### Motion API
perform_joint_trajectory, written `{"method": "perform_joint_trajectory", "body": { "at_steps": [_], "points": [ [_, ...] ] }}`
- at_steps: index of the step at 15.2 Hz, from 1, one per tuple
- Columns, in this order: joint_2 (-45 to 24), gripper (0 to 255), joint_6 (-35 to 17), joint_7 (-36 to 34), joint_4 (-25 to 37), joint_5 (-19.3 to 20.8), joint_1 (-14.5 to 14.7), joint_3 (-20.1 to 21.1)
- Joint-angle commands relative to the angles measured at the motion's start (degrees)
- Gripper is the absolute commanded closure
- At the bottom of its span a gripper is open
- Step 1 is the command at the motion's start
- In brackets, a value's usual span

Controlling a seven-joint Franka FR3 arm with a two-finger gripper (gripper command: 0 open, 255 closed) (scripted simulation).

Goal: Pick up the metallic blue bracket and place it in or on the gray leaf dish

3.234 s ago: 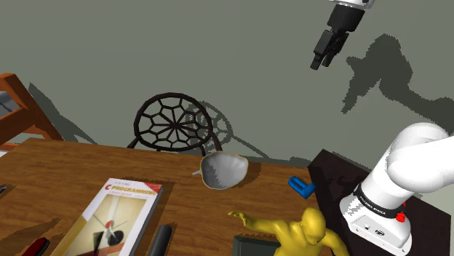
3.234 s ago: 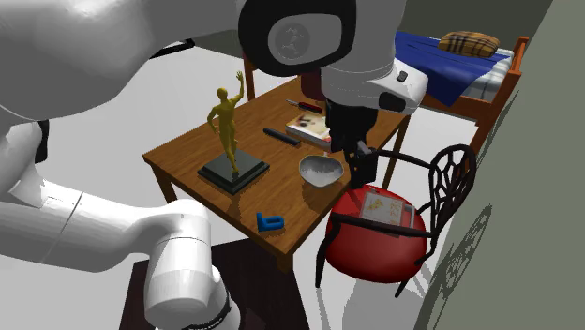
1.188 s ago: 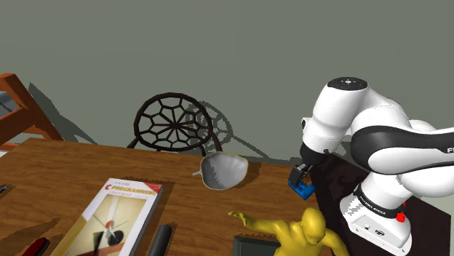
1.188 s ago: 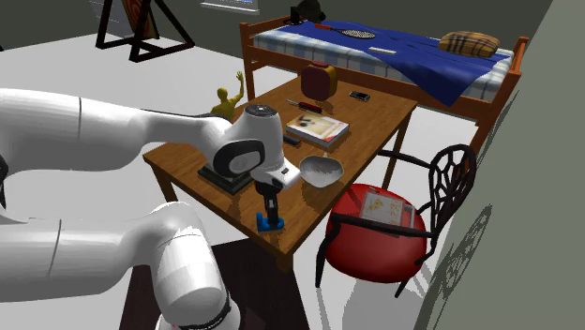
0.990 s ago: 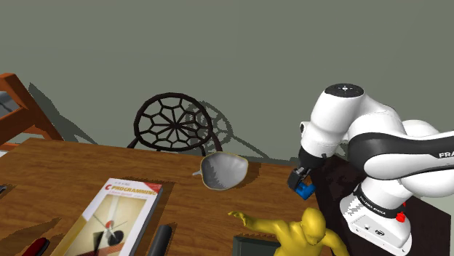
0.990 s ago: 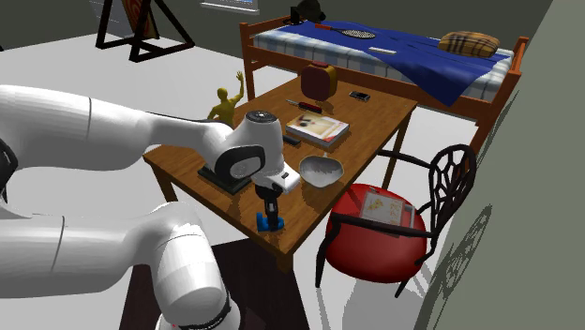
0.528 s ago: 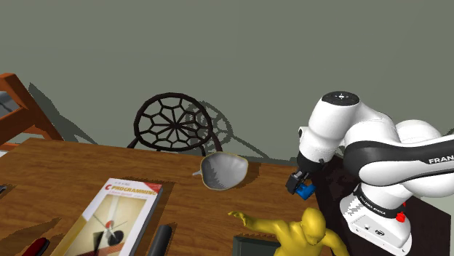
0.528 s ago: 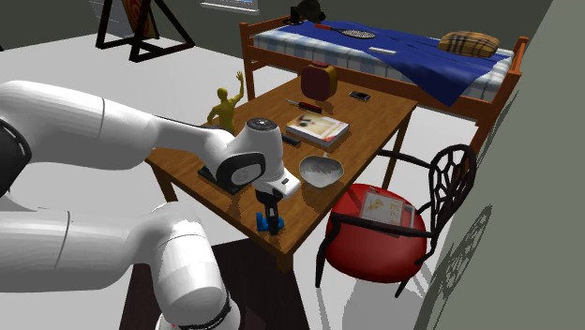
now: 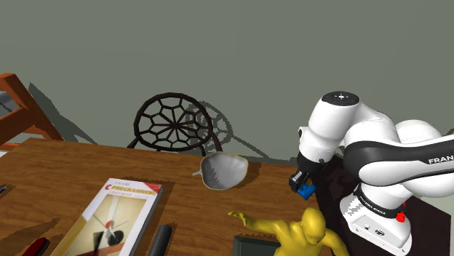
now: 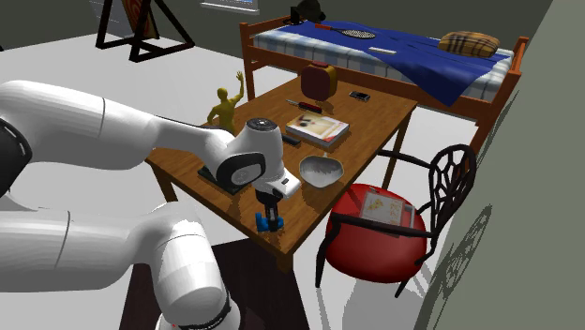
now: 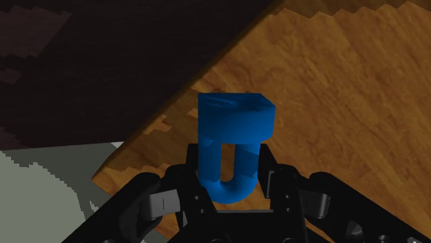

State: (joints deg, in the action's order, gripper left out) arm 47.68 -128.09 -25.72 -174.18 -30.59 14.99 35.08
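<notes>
Firmly clasped in the gripper (image 11: 230, 171): the blue bracket (image 11: 231, 138), pinched at its rounded end between both black fingers (image 11: 269, 172), blocky end pointing away from the hand. Sits right at a corner of the wooden table (image 9: 65, 164), beside the dark stand (image 9: 329, 195); cannot tell whether touching the wood or just clear of it. Reached from above by the white arm (image 9: 342, 124), folded low, gripper pointing down.

Well apart from the bracket, toward the shoulder view's left: the grey dish (image 9: 224, 170), upright on the table near its far edge, just in front of a chair (image 9: 177, 124) with a round web-patterned back and, in the second exterior view, a red seat. Nearer the shoulder camera: a book (image 9: 120, 211), a black rod (image 9: 160, 236) beside it, a yellow figurine (image 9: 309, 231) on a dark base. In the second exterior view, bracket nearer that camera than both dish and figurine, close to the table's edge. Beyond the table there, a bed (image 10: 375, 47) with a blue cover.
</notes>
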Motion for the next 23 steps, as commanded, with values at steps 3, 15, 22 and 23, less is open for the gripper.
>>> {"method": "perform_joint_trajectory", "body": {
  "at_steps": [3, 15, 22, 23],
  "points": [
    [0.0, 255, 0.0, 0.0, 0.0, 0.0, 0.0, 0.0],
    [7.4, 255, 11.6, -0.3, 4.5, 4.4, -0.9, -4.3],
    [10.2, 255, 18.3, -0.4, 8.6, 7.1, -1.9, -7.0],
    [10.5, 255, 19.2, -0.4, 9.2, 7.5, -2.0, -7.4]
  ]
}}
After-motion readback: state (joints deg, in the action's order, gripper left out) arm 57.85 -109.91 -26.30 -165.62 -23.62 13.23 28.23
